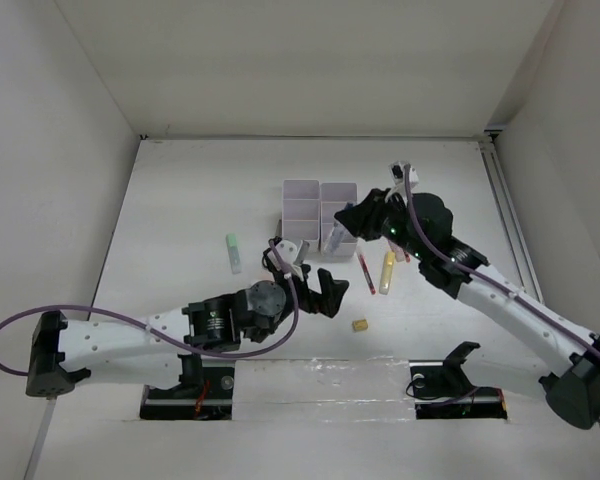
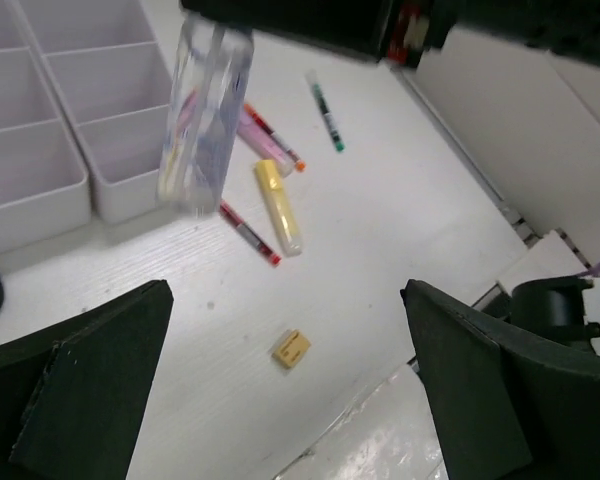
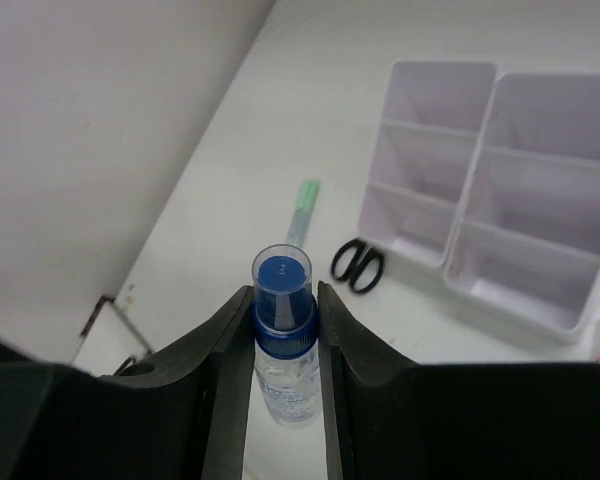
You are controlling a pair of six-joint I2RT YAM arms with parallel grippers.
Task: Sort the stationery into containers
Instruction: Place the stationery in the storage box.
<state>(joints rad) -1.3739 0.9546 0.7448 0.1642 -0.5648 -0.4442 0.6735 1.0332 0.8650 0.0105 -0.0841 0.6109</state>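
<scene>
My right gripper is shut on the blue cap of the clear glue bottle. The bottle hangs tilted in the air at the near end of the white containers. The left gripper stands wide open with nothing in it, well above the table. Between its fingers in the left wrist view lies the tan eraser. A yellow highlighter, a red pen and a pink highlighter lie beyond it. Black scissors lie left of the containers.
A green highlighter lies alone on the left of the table. A green-tipped pen lies farther right, near the wall. White walls close in the table at the back and both sides. The arm bases stand at the near edge.
</scene>
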